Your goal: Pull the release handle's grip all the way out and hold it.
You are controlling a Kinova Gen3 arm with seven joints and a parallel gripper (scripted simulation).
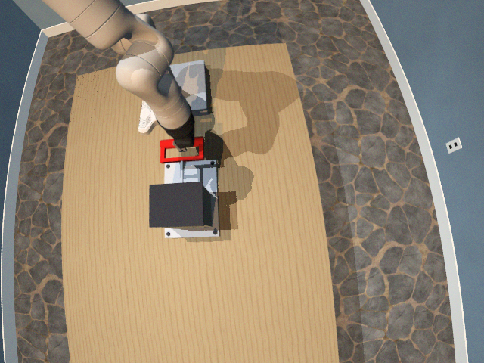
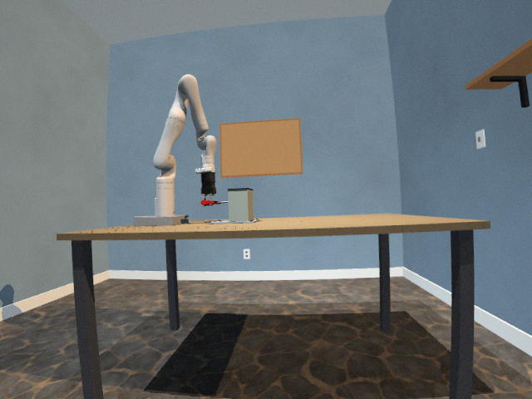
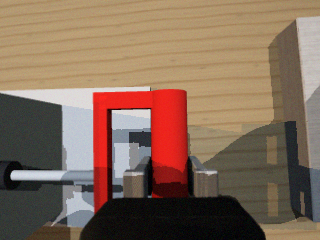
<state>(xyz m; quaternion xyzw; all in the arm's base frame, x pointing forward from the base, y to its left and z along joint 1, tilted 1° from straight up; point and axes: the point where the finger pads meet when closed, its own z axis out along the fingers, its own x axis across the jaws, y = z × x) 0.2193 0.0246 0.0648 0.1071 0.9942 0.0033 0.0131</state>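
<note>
The release handle's grip is a red rectangular loop in front of the dark housing. It stands pulled away from the housing, with a length of its silver rod bared. My gripper comes down from above and is shut on the round level bar of the grip, one finger on each side. In the side view the grip hangs above the table, left of the housing, with my gripper on top of it.
The housing sits on a grey baseplate bolted to the wooden table. My arm's base stands just behind the grip. The rest of the arm rises above the table.
</note>
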